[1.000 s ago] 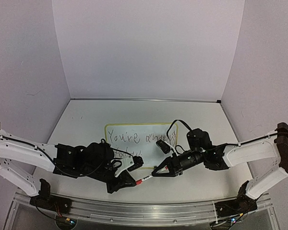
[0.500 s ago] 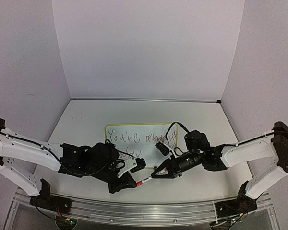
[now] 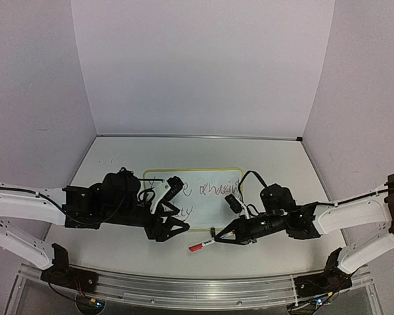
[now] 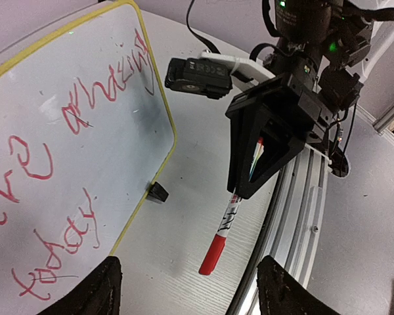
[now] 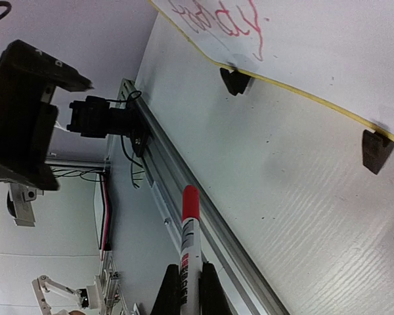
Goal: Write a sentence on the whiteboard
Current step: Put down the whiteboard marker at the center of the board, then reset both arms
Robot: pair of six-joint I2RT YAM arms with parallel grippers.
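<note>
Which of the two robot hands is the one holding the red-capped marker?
The right hand, closed on the marker just off the near edge of the whiteboard. The left hand is open and holds nothing.

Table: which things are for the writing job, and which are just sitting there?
For the job: whiteboard, the red sentence on it, red-capped marker in the right gripper, open left gripper.
Just there: metal rail along the near edge.
</note>
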